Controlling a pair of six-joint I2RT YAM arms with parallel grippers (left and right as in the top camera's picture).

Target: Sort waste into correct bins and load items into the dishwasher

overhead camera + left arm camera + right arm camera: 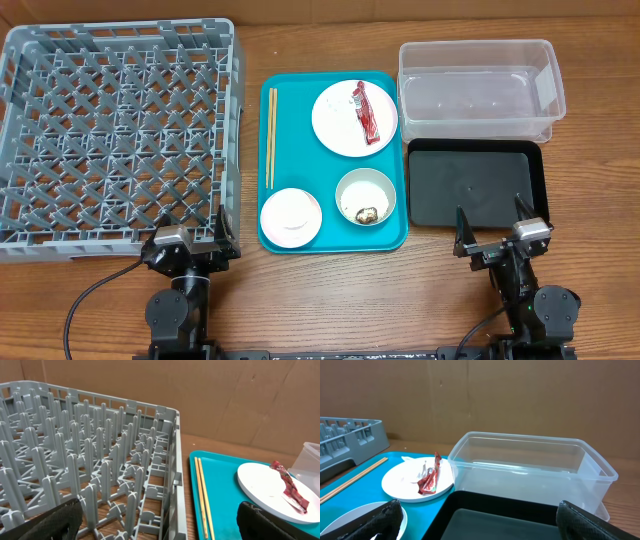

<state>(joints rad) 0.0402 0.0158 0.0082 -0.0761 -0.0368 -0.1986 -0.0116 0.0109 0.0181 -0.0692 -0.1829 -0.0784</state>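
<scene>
On the teal tray lie wooden chopsticks, a large white plate with a red wrapper and rice grains, a small saucer and a pale bowl holding a brown lump. The grey dish rack stands at left. The clear tub and black tray stand at right. My left gripper is open and empty at the rack's near right corner. My right gripper is open and empty at the black tray's near edge. The tissue and cup are out of view.
A brown cardboard wall stands behind the table. Bare wooden tabletop runs along the front between the two arm bases. In the left wrist view the rack wall sits between the fingers, with the chopsticks to its right.
</scene>
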